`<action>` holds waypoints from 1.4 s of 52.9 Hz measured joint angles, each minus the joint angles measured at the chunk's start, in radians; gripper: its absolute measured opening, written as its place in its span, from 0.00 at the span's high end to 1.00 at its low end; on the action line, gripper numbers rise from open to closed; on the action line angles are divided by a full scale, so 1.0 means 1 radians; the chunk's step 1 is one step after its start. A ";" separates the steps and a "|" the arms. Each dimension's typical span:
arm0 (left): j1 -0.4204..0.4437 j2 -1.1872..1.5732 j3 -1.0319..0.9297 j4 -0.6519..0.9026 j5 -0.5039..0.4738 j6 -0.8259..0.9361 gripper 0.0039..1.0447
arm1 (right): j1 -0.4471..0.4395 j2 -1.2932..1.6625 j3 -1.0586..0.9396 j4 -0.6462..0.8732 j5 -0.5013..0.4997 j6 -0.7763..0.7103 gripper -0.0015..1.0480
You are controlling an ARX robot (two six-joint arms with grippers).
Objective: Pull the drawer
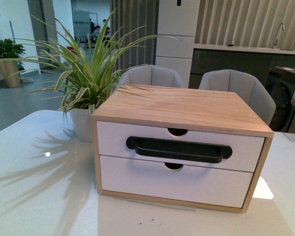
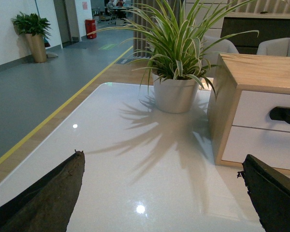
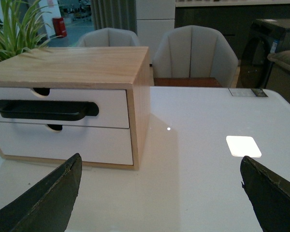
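A spider plant in a white pot stands on the white table, at about 10 o'clock from the wooden cabinet. The cabinet's corner hides part of the pot.

The drawer is the upper of two white fronts, fully in and flush with the frame. Its long axis runs from 9 to 3 o'clock across the front view, with the right end slightly nearer. Its face looks toward roughly 6 o'clock. The black bar handle lies along that axis in its recess. The lower drawer front sits just beneath. The drawer's inside is hidden.

Neither arm shows in the front view. The left gripper is spread wide and grasps nothing; its view cuts off the handle's far end. The right gripper is likewise spread and grasps nothing, well short of the cabinet.
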 joint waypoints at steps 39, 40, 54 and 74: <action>0.000 0.000 0.000 0.000 0.000 0.000 0.07 | 0.000 0.000 0.000 0.000 0.000 0.000 0.09; 0.000 0.000 0.000 0.000 0.000 0.000 0.07 | 0.000 0.000 0.000 0.000 0.000 0.000 0.09; 0.000 0.000 0.000 0.000 0.000 0.000 0.07 | 0.067 0.049 0.019 -0.059 0.194 0.037 0.09; -0.170 0.657 0.085 0.544 0.215 0.172 0.07 | 0.082 0.697 0.266 0.146 0.068 -0.084 0.09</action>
